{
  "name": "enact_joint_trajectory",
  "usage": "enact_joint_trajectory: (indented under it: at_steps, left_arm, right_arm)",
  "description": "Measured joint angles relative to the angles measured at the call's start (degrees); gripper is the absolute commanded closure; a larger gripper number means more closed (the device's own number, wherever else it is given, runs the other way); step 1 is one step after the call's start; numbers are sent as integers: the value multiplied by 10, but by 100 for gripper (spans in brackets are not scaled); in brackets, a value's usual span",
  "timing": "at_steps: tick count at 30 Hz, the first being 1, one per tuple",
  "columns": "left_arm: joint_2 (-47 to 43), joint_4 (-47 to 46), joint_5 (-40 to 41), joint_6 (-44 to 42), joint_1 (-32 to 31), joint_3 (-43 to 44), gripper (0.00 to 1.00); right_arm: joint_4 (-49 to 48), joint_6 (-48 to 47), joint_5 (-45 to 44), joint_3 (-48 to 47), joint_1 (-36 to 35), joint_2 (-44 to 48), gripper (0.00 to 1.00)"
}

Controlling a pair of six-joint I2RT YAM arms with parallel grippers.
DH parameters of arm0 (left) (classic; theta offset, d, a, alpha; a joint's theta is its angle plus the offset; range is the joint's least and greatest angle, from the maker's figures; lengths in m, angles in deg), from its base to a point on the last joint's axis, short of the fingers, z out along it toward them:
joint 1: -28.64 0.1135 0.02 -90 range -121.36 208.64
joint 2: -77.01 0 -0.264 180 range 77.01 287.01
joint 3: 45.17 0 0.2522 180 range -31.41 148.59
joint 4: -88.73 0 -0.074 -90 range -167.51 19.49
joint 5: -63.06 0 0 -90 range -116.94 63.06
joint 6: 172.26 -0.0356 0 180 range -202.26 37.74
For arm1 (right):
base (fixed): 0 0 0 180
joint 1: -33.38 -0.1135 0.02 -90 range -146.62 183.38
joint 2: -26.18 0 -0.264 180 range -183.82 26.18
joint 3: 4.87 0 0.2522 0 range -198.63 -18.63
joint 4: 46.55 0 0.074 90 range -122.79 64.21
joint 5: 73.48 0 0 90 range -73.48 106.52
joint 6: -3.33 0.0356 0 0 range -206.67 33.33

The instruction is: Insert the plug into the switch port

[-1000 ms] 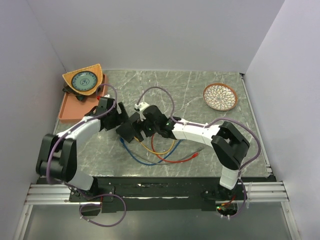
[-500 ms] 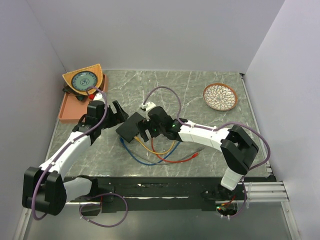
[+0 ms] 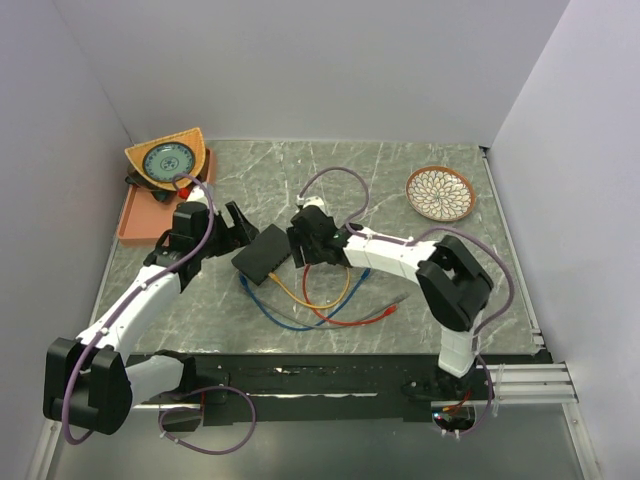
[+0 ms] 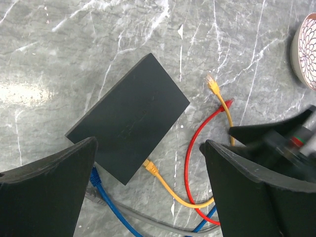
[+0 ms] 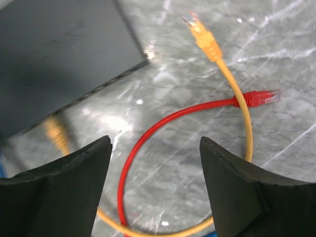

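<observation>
The flat black switch box point(image 3: 268, 251) lies on the marble table, between the two grippers. My left gripper point(image 3: 236, 228) is open and empty above the box's left end; in the left wrist view point(image 4: 150, 143) the box point(image 4: 131, 133) lies below its fingers. A yellow plug point(image 4: 149, 168) touches the box's lower-right edge. Blue point(image 4: 95, 178) and grey point(image 4: 91, 195) plugs meet its lower-left side, and the ports themselves are hidden. My right gripper point(image 3: 300, 245) is open and empty point(image 5: 154, 140) over a free yellow plug point(image 5: 200, 29) and a red plug point(image 5: 261, 97), to the right of the box point(image 5: 59, 54).
Yellow, red, blue and grey cables loop on the table in front of the box point(image 3: 320, 300). An orange tray point(image 3: 140, 215) with a dial-faced wedge point(image 3: 168, 160) sits at the far left. A patterned bowl point(image 3: 440, 193) stands at the far right. Walls close three sides.
My left gripper has risen over nearly the same spot. My right gripper has moved right, away from the box. The box has barely shifted.
</observation>
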Motion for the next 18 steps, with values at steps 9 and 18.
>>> enact_joint_trajectory:
  at_steps: [9,18]
  left_arm:
    - [8,-6,-3,0,0,-4,4]
    - [16,-6,-7,-2,0,-9,4]
  right_arm:
    - [81,53,0,-75,7,-89,46]
    - [111,77,17,-91,17,-112,88]
